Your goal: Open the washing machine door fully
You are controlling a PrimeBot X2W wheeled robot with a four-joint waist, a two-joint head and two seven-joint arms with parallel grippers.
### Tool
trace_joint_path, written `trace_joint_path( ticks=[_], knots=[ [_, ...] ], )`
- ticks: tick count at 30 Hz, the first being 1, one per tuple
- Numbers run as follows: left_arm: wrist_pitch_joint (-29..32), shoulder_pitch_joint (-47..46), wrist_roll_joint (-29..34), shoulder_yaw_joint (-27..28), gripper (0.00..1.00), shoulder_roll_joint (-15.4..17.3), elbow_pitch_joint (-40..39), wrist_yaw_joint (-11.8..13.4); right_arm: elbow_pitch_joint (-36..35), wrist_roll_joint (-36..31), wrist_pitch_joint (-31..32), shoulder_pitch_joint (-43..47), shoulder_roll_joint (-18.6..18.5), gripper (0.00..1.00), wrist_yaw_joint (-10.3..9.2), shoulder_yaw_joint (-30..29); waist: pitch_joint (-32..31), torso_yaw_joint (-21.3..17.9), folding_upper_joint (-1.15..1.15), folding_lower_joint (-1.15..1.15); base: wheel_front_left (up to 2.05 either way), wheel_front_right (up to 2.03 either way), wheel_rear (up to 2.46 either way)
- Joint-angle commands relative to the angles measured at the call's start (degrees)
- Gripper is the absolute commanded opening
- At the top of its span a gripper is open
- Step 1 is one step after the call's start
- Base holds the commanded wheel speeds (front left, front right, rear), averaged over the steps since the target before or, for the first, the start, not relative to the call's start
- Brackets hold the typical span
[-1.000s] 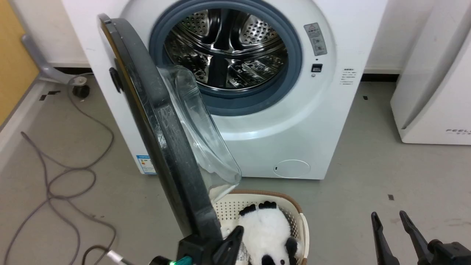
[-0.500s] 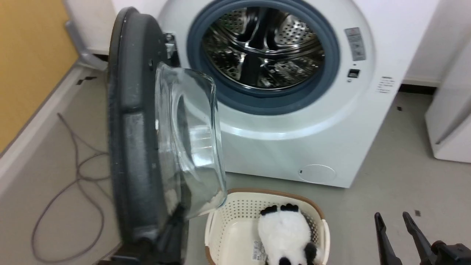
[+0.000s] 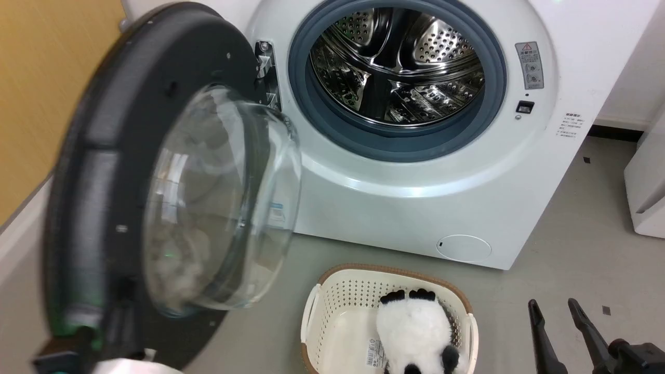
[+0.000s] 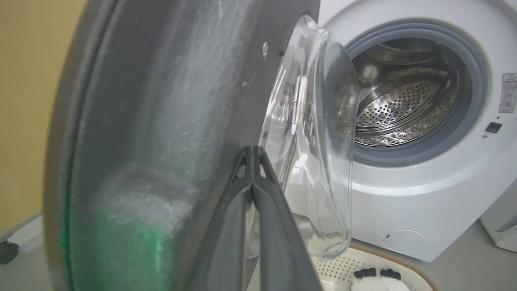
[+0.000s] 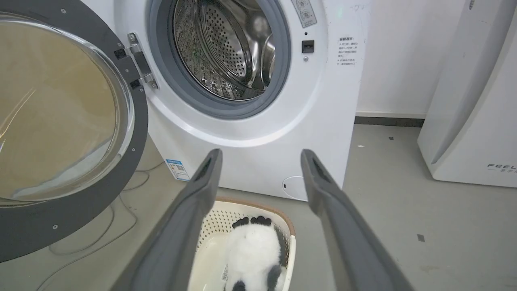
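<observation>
The white washing machine [image 3: 415, 208] stands with its steel drum [image 3: 400, 67] exposed. The washing machine door [image 3: 104, 130] hangs from its left hinge, swung far out, its dark inner ring and clear glass bowl [image 3: 218, 197] facing me. In the left wrist view my left gripper [image 4: 252, 150] is shut with nothing in it, its tips lying against the door [image 4: 161, 101] beside the bowl. My right gripper [image 3: 552, 304] hovers open and empty low at the right, well clear of the machine [image 5: 250, 133] and the door [image 5: 40, 230].
A cream basket [image 3: 332, 311] holding a panda plush [image 3: 415, 332] sits on the grey floor before the machine. Another white appliance [image 5: 472, 101] stands at the right. A yellow wall [image 3: 41, 78] rises behind the door. A cable [image 5: 101, 238] lies on the floor under the door.
The door has swung further out to the left, from edge-on to showing its inner face. The head camera has turned left. The right gripper has stayed put.
</observation>
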Motion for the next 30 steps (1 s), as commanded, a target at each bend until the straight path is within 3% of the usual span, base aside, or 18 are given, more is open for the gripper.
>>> trace_joint_path(
  ticks=[1,9,18,24,30],
  knots=[
    [-1.0,-1.0,-1.5,2.7,0.00,1.2,1.7,0.1,0.1,-0.1,0.0,-0.4,0.2,1.00,0.05,0.0,0.0,-0.1,0.00,0.00,0.00,0.00,0.00],
    [-5.0,-6.3,-7.8,12.0,0.00,5.1,12.7,-2.7,0.0,-0.1,0.2,-0.3,0.2,1.00,0.05,0.1,0.2,-1.5,0.00,0.00,0.00,0.00,0.00],
    [-9.6,-12.9,-11.1,17.4,0.00,8.8,28.7,-6.6,-0.4,-0.3,0.4,-0.2,0.2,1.00,0.05,-0.1,0.2,-3.1,0.00,0.00,0.00,0.00,0.00],
    [-11.1,-15.6,-11.4,18.8,0.00,8.7,37.7,-8.9,-0.6,-0.1,0.7,0.1,0.2,1.00,0.05,-0.3,0.0,-3.7,0.00,0.00,0.00,0.00,0.00],
    [-11.5,-16.3,-10.0,19.6,0.00,7.6,40.4,-10.5,-0.9,-0.2,1.1,0.0,0.2,1.00,0.05,-0.5,-0.2,-4.3,0.00,0.00,0.00,0.00,0.00]
  ],
)
